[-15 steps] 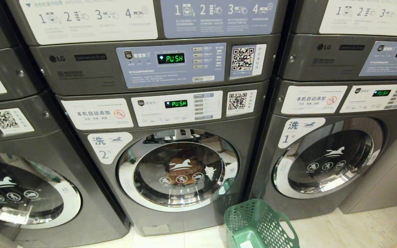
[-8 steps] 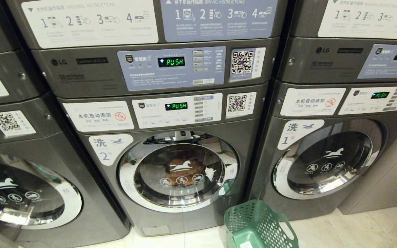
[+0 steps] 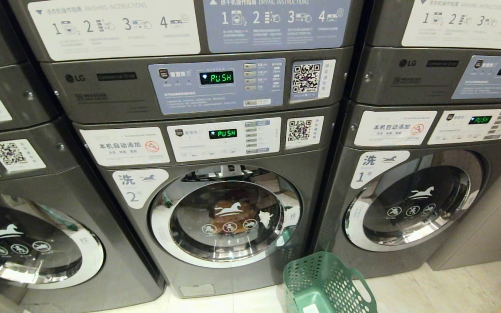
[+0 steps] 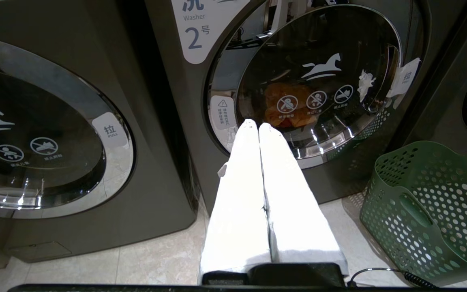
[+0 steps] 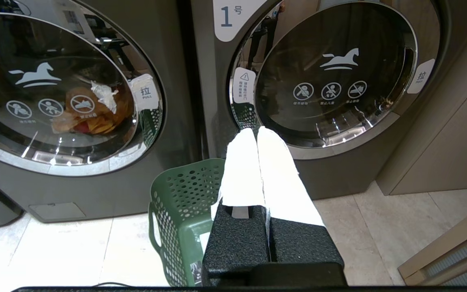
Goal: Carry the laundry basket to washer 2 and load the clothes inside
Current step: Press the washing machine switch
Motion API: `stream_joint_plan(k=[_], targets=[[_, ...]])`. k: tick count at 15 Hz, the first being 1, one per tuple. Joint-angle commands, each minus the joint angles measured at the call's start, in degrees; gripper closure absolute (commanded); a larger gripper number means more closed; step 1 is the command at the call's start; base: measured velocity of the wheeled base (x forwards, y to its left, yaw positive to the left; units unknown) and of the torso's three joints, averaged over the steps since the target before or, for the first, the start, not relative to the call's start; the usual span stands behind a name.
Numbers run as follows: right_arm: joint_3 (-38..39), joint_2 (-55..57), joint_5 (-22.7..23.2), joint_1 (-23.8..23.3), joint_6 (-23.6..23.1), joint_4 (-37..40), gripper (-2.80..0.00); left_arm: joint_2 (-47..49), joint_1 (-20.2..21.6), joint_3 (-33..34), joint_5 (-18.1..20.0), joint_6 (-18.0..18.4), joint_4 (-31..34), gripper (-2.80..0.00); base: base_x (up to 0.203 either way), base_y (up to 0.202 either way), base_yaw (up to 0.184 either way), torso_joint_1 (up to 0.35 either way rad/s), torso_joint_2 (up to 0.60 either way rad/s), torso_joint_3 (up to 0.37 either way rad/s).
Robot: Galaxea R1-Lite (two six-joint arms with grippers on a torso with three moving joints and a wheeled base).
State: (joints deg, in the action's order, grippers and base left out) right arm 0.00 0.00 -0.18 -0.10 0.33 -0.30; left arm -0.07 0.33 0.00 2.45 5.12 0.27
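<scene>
Left end effector: white-wrapped fingers pressed together, holding nothing, aimed at my target door. Right end effector: likewise clenched and bare, above the basket.

Green perforated plastic laundry basket: on the pale tiled floor, just beside the target machine's lower right corner; looks emptied, though its near end is cut off in the head view.

Dark grey front-load washer 2, blue numeral on a white label: door appears shut.

Bundle of orange, red and white clothes: inside the drum, dim behind glass.

Like grey washer 1: to the right.

I judge loading done, little left.
</scene>
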Motion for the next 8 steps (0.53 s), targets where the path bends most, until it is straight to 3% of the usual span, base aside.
stream_joint_plan(k=[1,8], targets=[[0.0,0.1,0.0,0.0,-0.1,0.0,0.00,0.1,0.0,0.0,0.0,0.0,0.0,0.00,0.000,0.000,0.000,0.000,0.00,0.000],[0.0,0.1,0.0,0.0,0.0,0.0,0.00,0.1,0.0,0.0,0.0,-0.8,-0.1,0.00,0.001,0.129,0.001,0.004,0.00,0.001]])
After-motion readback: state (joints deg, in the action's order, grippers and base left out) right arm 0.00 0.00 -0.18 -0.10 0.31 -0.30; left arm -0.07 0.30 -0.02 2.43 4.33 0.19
